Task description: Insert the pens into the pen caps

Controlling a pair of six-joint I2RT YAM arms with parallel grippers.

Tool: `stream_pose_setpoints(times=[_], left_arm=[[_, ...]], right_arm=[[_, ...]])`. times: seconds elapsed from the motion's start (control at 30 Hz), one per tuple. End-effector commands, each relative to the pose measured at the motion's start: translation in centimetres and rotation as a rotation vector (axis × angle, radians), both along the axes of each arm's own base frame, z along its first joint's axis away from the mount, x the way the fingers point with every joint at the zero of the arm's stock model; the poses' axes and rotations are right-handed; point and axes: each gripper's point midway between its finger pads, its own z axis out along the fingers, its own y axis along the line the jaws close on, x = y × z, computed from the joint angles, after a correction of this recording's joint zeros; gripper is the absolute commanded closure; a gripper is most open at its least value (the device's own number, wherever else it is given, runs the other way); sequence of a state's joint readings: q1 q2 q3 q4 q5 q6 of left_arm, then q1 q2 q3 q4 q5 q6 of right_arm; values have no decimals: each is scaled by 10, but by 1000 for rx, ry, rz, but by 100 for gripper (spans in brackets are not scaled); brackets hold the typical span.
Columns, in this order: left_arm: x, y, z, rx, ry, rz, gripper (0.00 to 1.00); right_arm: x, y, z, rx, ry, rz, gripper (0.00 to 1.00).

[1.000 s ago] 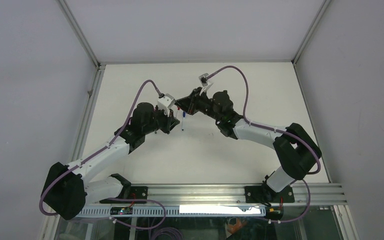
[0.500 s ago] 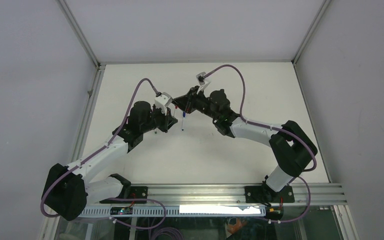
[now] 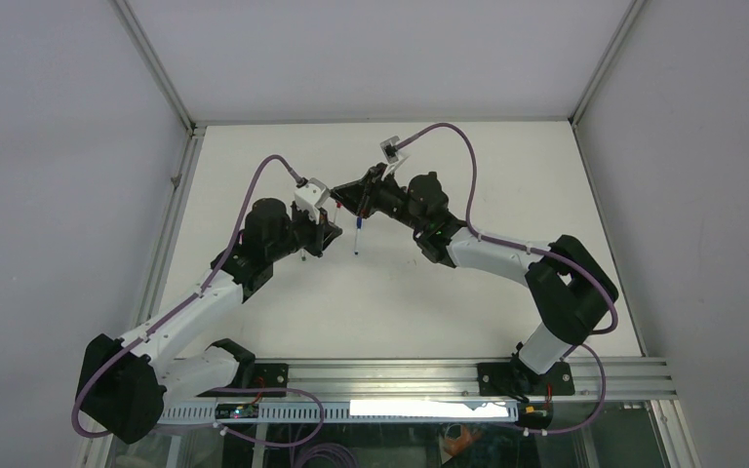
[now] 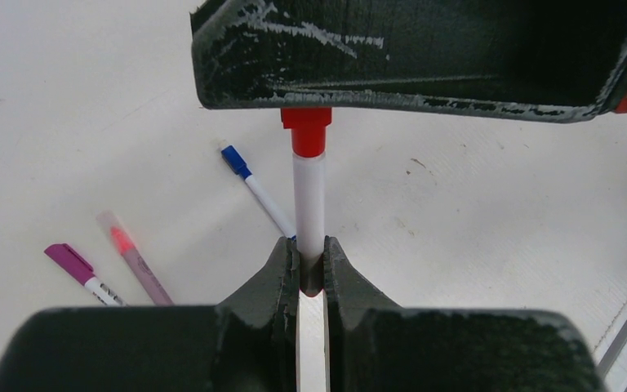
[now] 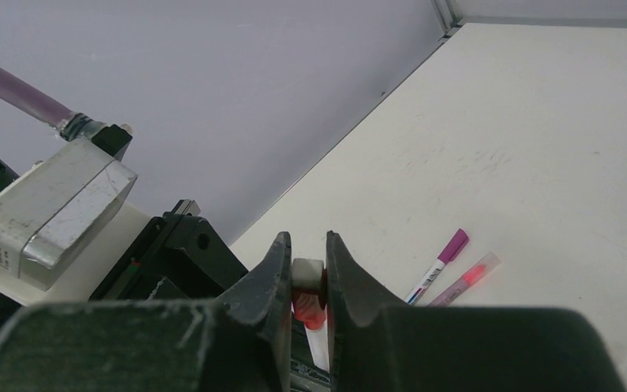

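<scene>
clamps a white pen (image 4: 309, 196) in the left gripper (image 4: 310, 263). pinches a red cap (image 4: 306, 131) in the right gripper (image 5: 308, 265), set on that pen's far end. leaves a blue-capped pen (image 4: 255, 188), magenta-capped pen (image 4: 82, 273) and pink pen (image 4: 136, 263) lying on the surface (image 4: 498, 204).

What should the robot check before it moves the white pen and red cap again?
1. Left gripper shut on the white pen: ok.
2. Right gripper shut on the red cap: ok.
3. Cap and pen in one straight line: ok in the left wrist view.
4. Cap touching the pen's barrel: ok.
5. Cap pushed all the way on: cannot tell, as the right gripper's fingers hide the cap's top.
6. Blue-capped pen, magenta pen and pink pen lying on the table, none held: ok.
</scene>
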State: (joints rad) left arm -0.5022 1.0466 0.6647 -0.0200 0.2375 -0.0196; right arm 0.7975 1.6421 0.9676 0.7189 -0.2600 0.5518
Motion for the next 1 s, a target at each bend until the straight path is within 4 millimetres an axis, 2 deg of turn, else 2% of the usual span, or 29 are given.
stream_pose_setpoints(times=[0.0, 0.23, 0.6, 0.77, 0.87, 0.97], left_arm=[[-3, 11, 258, -372, -797, 33, 100], [-1, 16, 273, -347, -846, 55, 100], [-2, 24, 279, -348, -876, 87, 100], [-3, 26, 280, -348, -877, 94, 100], [2, 28, 275, -349, -850, 117, 100], [16, 33, 254, -338, -766, 180, 100]], right_arm=[[-108, -6, -167, -409, 444, 291, 100], [-112, -8, -172, -434, 465, 297, 100], [-124, -14, -185, -521, 523, 339, 100], [-124, -14, -185, -527, 524, 344, 100], [-115, -14, -167, -500, 486, 311, 100], [-83, -20, -121, -424, 366, 195, 100]])
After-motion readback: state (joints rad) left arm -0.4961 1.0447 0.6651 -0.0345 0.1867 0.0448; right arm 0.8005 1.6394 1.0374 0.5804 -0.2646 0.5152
